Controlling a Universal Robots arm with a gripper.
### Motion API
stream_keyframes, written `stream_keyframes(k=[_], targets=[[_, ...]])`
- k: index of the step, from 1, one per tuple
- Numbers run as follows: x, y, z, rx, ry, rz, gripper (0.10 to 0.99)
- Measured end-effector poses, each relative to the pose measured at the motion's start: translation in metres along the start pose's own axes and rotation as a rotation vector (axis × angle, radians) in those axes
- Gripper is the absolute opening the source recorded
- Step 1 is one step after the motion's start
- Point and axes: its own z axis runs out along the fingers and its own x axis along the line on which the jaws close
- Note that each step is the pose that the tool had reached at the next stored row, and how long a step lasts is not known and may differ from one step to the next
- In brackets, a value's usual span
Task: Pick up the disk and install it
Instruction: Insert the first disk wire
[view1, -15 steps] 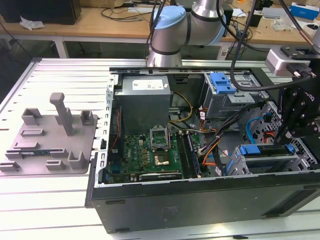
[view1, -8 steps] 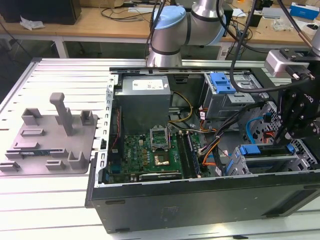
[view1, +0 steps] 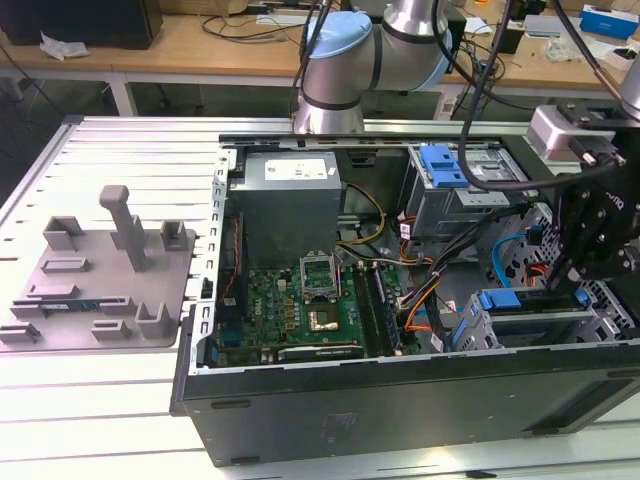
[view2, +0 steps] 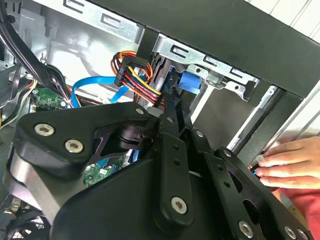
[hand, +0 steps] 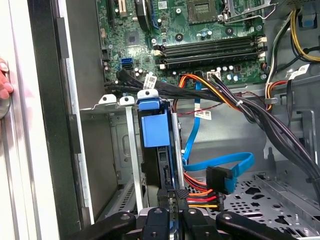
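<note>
Exterior view, left to right: grey fixture plate (view1: 100, 275) w/ no drive on it, open PC case (view1: 400, 400), then gripper (view1: 580, 275) over the drive cage (view1: 530, 320). Fingers pinch narrow on the disk (hand: 153, 131) (blue frame edge-up), likely to slide it into its slot.
</note>
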Motion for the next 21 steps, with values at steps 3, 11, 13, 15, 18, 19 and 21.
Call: stream_keyframes(k=[3,11,13,15,18,19,21], targets=[[-0.0002,0.0001,0.0027,0.000,0.0006,0.000,0.169],[-0.0005,0.0003,0.0077,0.000,-0.0012,-0.007,0.176],[-0.0002,0.0001,0.0023,0.001,-0.0008,-0.007,0.235],[0.0008,-0.0004,-0.0114,0.002,-0.0005,-0.007,0.306],[0.0017,-0.0008,-0.0244,0.005,-0.0008,-0.007,0.306],[0.0017,-0.0008,-0.0244,0.005,-0.0009,-0.007,0.306],[0.0017,-0.0008,-0.0248,0.005,-0.0006,-0.007,0.306]])
